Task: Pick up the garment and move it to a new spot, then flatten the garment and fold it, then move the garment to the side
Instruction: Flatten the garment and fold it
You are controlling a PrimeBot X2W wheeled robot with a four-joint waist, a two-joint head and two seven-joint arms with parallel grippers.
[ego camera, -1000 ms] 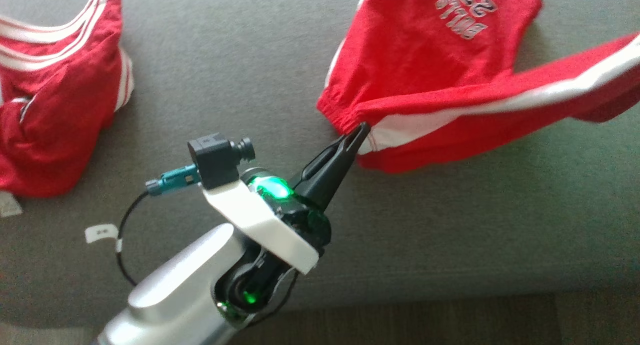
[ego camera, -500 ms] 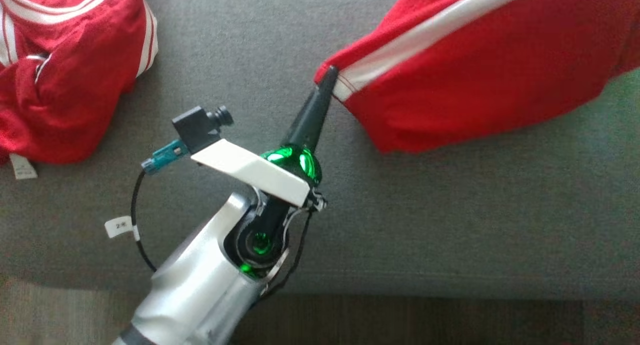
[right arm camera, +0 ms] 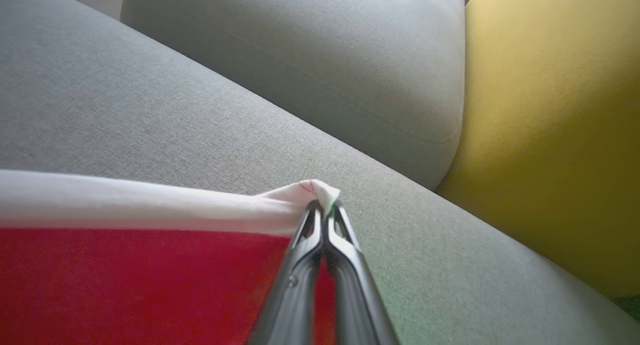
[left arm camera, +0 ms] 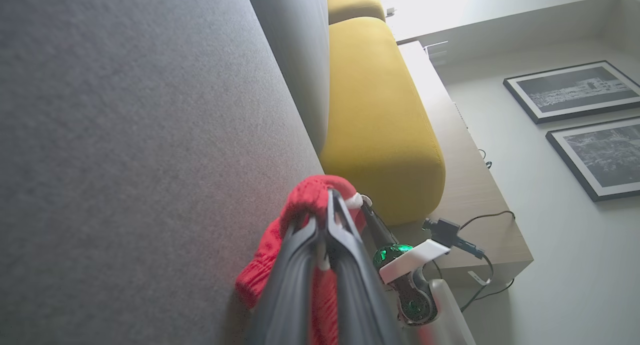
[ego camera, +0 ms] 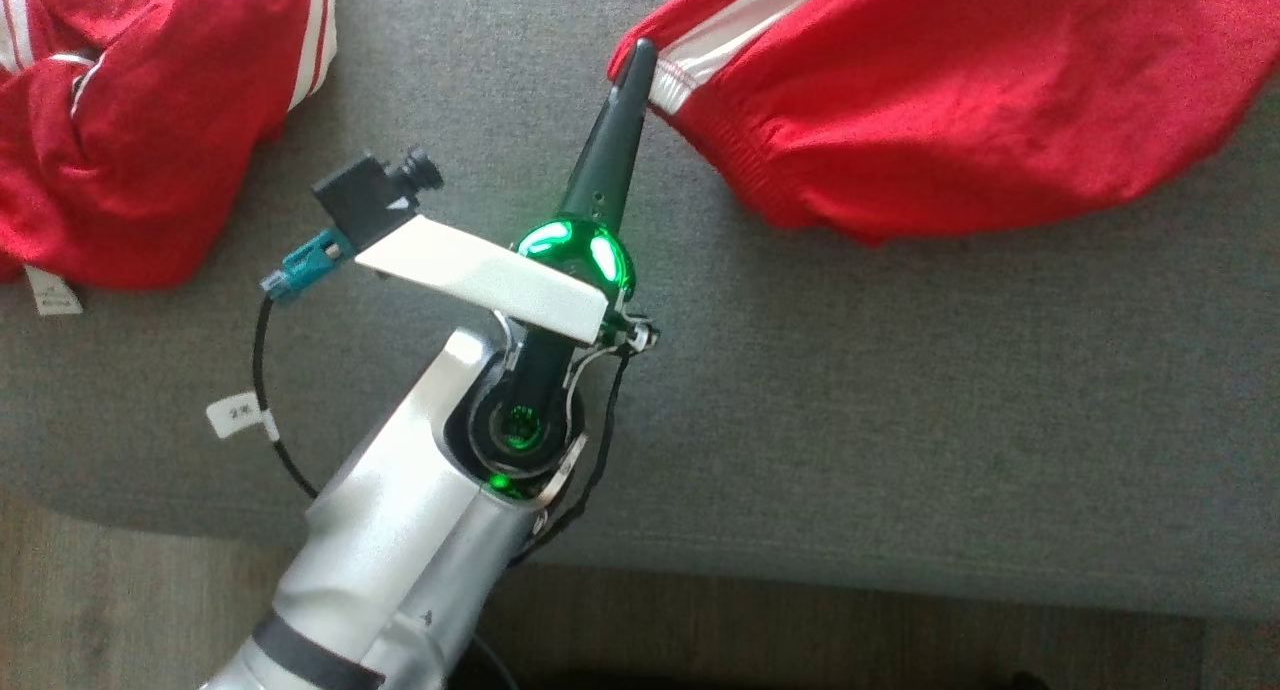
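The garment is a pair of red shorts with white side stripes. It is stretched across the top right of the head view, above the grey sofa seat. My left gripper is shut on its red waistband corner, beside a white stripe. The left wrist view shows that pinched bunch, with red cloth hanging beneath. My right gripper is shut on a white stripe edge, and the red cloth runs off to its left. It also shows beyond the left fingers.
A second red garment with white stripes lies crumpled at the seat's upper left, its white tag showing. Behind the seat are a grey back cushion and a yellow one. Wood floor borders the seat's front edge.
My left gripper has swung toward the sofa back with the waistband corner. The garment has turned over, so its printed leg no longer shows. The head view itself has shifted.
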